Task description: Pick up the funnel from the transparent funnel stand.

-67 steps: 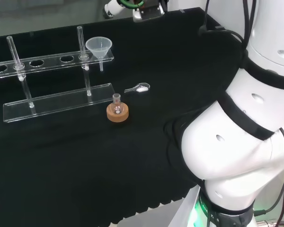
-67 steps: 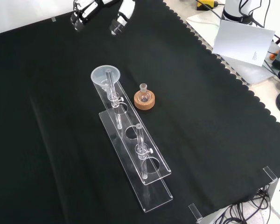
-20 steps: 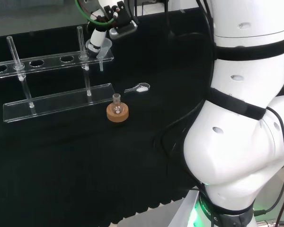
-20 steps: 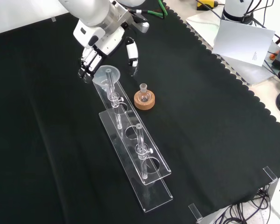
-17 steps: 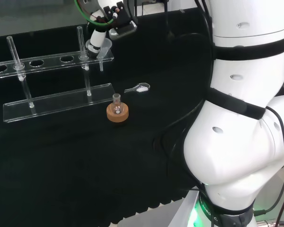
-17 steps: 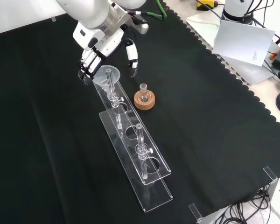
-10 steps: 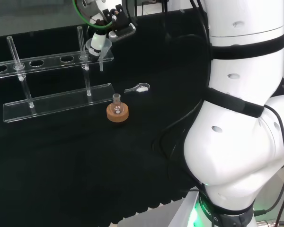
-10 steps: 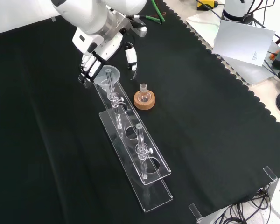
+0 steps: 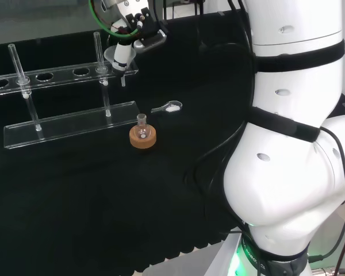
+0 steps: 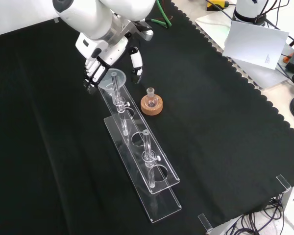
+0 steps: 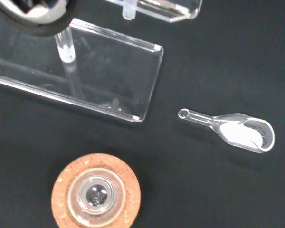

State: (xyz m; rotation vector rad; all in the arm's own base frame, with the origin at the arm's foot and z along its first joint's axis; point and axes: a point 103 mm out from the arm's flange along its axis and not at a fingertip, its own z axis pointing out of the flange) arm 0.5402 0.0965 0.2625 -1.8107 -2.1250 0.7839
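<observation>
The clear funnel (image 10: 110, 80) sits in the end hole of the transparent stand (image 10: 161, 206), at the end nearest the arm. My hand (image 10: 107, 48) hangs over it, open. Its fingers (image 10: 92, 74) reach down beside the far edge of the funnel's rim, and the thumb (image 10: 135, 62) stands apart on the other side. In the head view the hand (image 9: 122, 54) covers most of the funnel (image 9: 109, 56), which rests on the stand's upper shelf (image 9: 46, 75). In the wrist view the funnel's stem tip (image 11: 128, 11) pokes below the shelf over the stand's base (image 11: 109, 80).
A small glass flask on a cork ring (image 10: 151, 103) stands beside the stand's near end. A clear scoop with white powder (image 9: 168, 107) lies on the cloth close by. Two clear posts rise from the stand. White paper (image 10: 255, 41) lies off the cloth's edge.
The hand has come down from the bench's far edge to the funnel, and in the last second has shifted slightly so its fingers and thumb straddle the rim. The funnel has stayed in the stand.
</observation>
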